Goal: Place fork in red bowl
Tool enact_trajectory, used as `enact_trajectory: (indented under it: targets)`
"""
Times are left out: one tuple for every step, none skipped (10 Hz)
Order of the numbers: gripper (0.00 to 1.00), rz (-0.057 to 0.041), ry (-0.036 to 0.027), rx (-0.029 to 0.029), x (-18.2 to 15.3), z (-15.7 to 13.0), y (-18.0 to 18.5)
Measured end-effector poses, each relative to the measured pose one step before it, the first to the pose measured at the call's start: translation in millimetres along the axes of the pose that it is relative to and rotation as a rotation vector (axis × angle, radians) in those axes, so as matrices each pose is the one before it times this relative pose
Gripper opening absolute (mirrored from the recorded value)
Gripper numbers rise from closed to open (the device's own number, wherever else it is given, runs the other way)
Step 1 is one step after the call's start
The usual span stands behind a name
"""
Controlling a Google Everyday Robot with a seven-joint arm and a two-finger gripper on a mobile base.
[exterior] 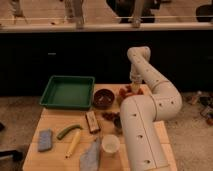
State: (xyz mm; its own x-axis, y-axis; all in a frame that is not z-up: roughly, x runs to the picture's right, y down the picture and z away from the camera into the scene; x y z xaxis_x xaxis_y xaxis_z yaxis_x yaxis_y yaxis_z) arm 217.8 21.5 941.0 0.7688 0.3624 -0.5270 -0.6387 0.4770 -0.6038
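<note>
while the pincer (134, 87) hangs right over the red bowl (123, 93), whether it grips anything cannot be told.

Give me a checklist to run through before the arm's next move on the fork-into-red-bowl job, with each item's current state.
1. Gripper located: it points down at the far edge of the table, right of centre. ok.
2. Red bowl located: orange-red patches show on either side of the gripper, and the arm hides much of the bowl. ok.
3. Right bowl targeted: the gripper is at the red bowl, and the maroon bowl sits apart to the left. ok.
4. Fork in sight: no fork can be made out. cannot tell.
5. Fork held by the gripper: cannot tell.
</note>
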Motion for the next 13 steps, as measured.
enact_trajectory:
  targets:
    - [0.06,-0.00002,0.00000,-0.00004,0.01,0.02,0.00]
    - [0.06,0.00001,0.00000,0.00000,-0.01,0.00,0.00]
    - [0.06,0.00000,0.00010,0.00004,0.03,0.01,-0.01]
    - [0.06,0.00000,0.00002,0.00002,0.00,0.00,0.00]
    - [0.06,0.00001,-0.00001,-0.00005,0.00,0.01,0.01]
    - [0.06,-0.00001,-0.00015,0.00002,-0.01,0.06,-0.03]
    - [0.06,0.00002,-0.00003,-0.00049,0.06,0.33,0.07]
    - [0.06,-0.00004,-0.00017,0.00006,-0.02,-0.12,0.01]
    - [0.06,0.00002,-0.00011,-0.00006,-0.03,-0.01,0.02]
    - [0.06,-0.00003,-0.00002,-0.00002,-0.01,0.03,0.00]
    - [0.05,-0.00006,-0.00002,-0.00006,-0.04,-0.01,0.04]
    - [0.00,0.00007,0.00003,-0.00001,0.04,0.01,-0.01]
    - [0.02,-0.00004,-0.00009,0.00005,-0.03,-0.01,-0.01]
